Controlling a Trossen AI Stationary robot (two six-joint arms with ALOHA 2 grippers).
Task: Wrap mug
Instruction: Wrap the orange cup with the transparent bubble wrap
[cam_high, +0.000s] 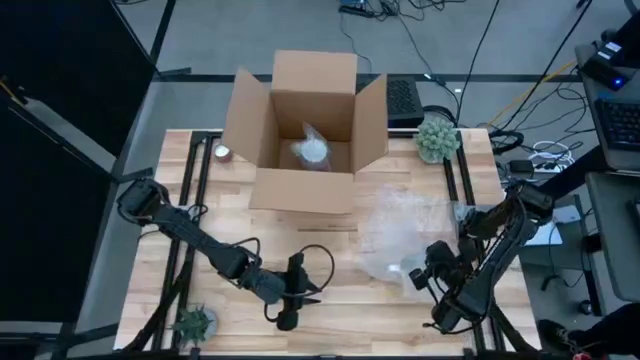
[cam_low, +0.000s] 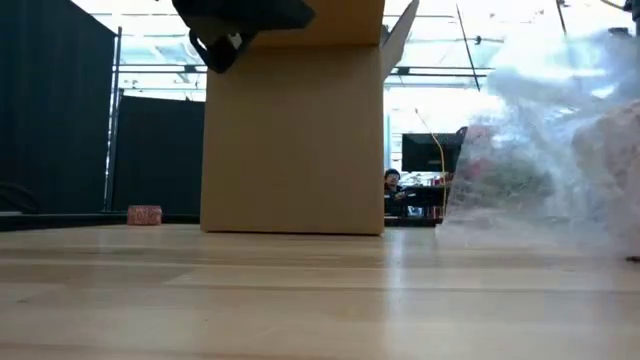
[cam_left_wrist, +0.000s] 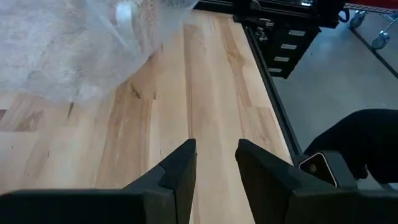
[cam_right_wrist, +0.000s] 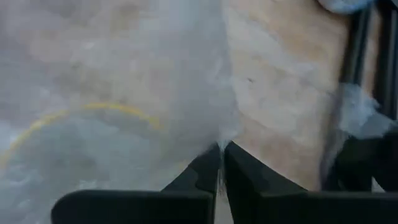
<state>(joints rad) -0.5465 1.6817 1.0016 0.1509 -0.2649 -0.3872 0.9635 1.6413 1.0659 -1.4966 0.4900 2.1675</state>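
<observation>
A sheet of clear bubble wrap (cam_high: 400, 232) lies on the right half of the wooden table and rises high at the right of the low view (cam_low: 555, 140). Through it, in the right wrist view, a curved yellow rim (cam_right_wrist: 81, 115) shows; I take it for the mug, which is otherwise hidden under the wrap. My right gripper (cam_high: 420, 275) is at the sheet's near edge, shut on it. My left gripper (cam_high: 295, 292) stands open near the table's front edge, left of the wrap, with nothing between its fingers (cam_left_wrist: 214, 168). My right gripper pinches the bubble wrap at a point of its edge (cam_right_wrist: 219, 142) between its two fingertips. The sheet spreads away from the fingers over the yellow-rimmed thing. One layer or several, I cannot tell.
An open cardboard box (cam_high: 305, 130) stands at the far middle with a wrapped bundle (cam_high: 312, 150) inside. A small green plant (cam_high: 437, 138) sits to the box's right, another plant (cam_high: 195, 322) at the near left corner. A small pink thing (cam_low: 145, 214) lies left of the box.
</observation>
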